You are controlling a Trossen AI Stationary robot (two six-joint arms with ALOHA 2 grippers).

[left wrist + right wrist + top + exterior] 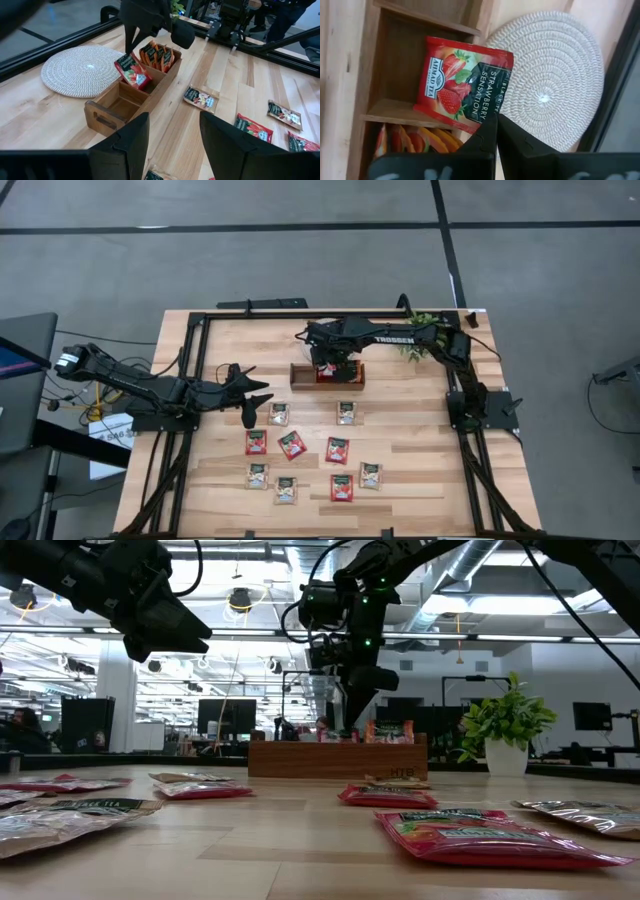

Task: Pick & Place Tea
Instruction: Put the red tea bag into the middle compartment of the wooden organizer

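The wooden worktop fills the middle of the high view, framed by dark rails. The right arm reaches from the right edge toward upper centre; the left arm lies along the left side, pointing inward.

A round woven mat sits at the upper right of the right wrist view, just beside the brown three-compartment tray, which stands upper centre in the high view. One end compartment holds a row of orange sachets standing on edge; the other end compartment looks bare.

The right hand is clenched on a red strawberry tea sachet, pinching one corner — the packet hangs tilted over the tray's middle compartment. In the left wrist view the same sachet shows at upper centre, its lower edge at the compartment's rim.

The left hand hovers above the worktop left of centre in the high view, fingers spread apart, grasping nothing.

The loose sachets — red ones and paler ones — lie flat across the lower middle of the high view, well apart from the tray.

A small potted plant stands at the right of the low view.
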